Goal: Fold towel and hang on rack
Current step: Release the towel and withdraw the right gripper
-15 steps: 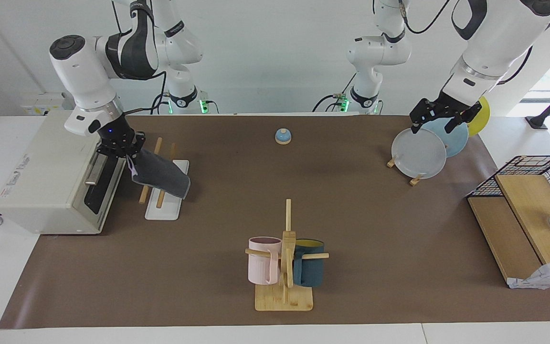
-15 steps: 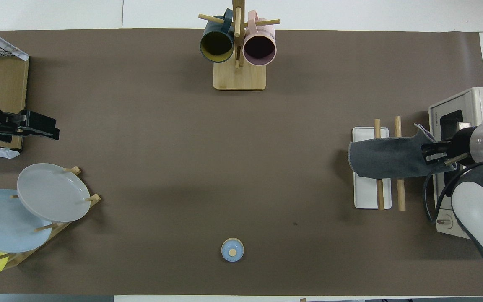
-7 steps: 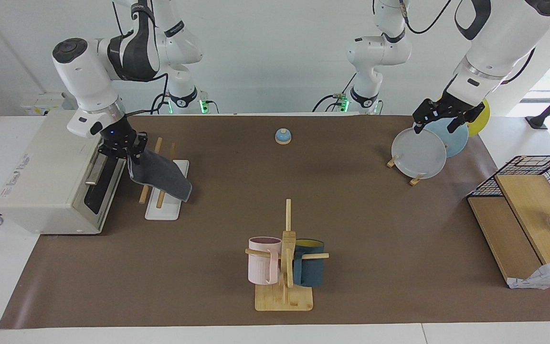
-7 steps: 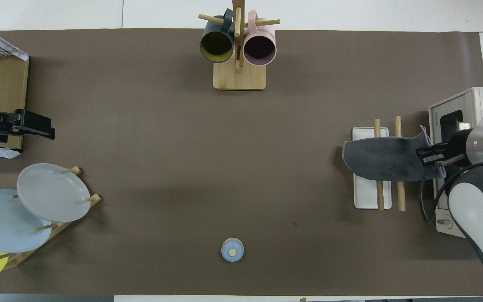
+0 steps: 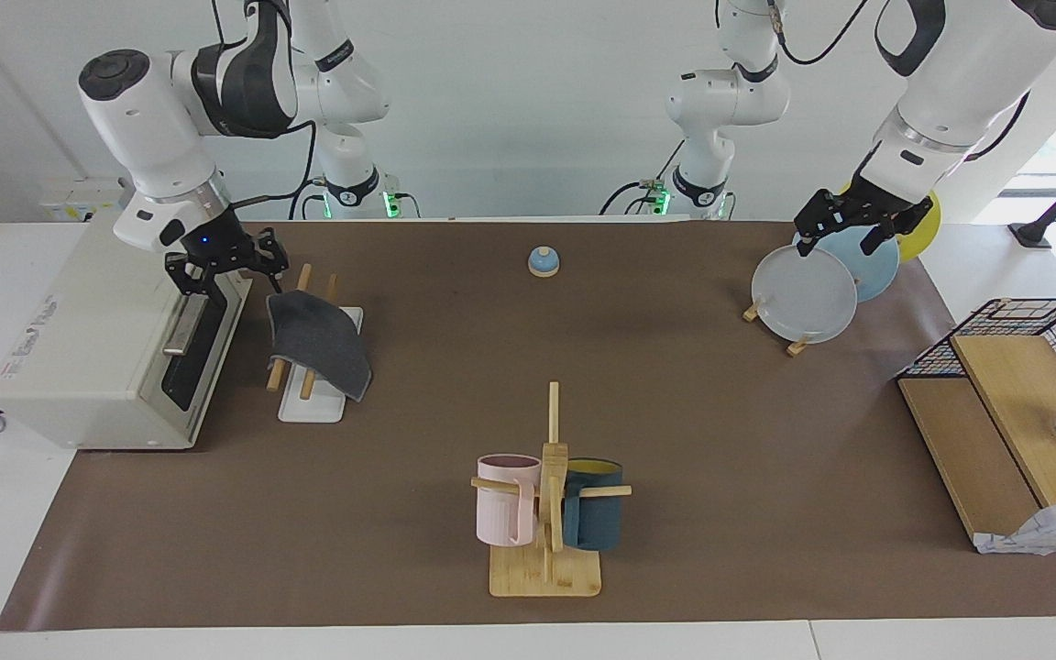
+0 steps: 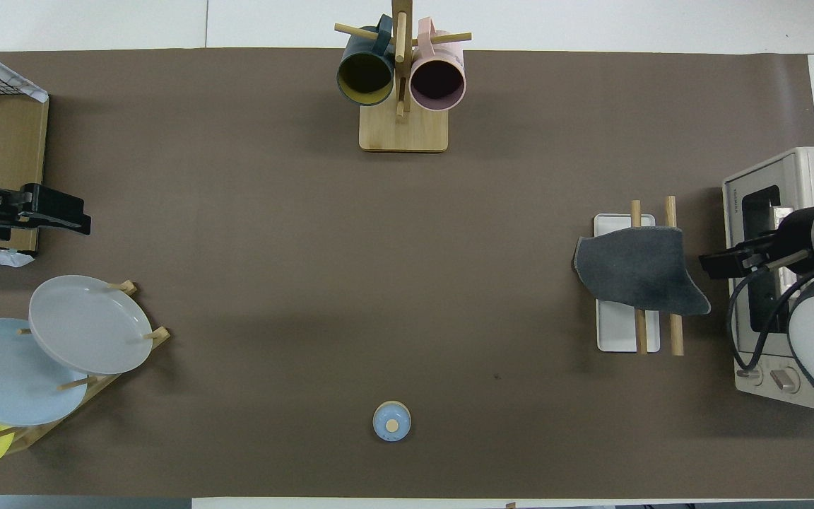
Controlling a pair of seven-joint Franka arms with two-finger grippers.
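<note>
Two rods of the rack (image 5: 290, 362) carry the towel (image 5: 319, 344), draped, grey face up. Soft, light, likely to slip; pinch a corner. Right gripper (image 5: 224, 270) open, empty, beside it. Left gripper (image 5: 844, 229) waits open beside the plates (image 5: 803, 293).

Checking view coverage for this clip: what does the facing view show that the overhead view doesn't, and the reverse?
Only the facing view shows much of both arms, and the right gripper open above the toaster oven, clear of the towel. Only the overhead view shows down into the mugs and the towel's outline across both rods. Both show the towel, grey face up, draped on the rack, and the left gripper waiting open beside the plates.
</note>
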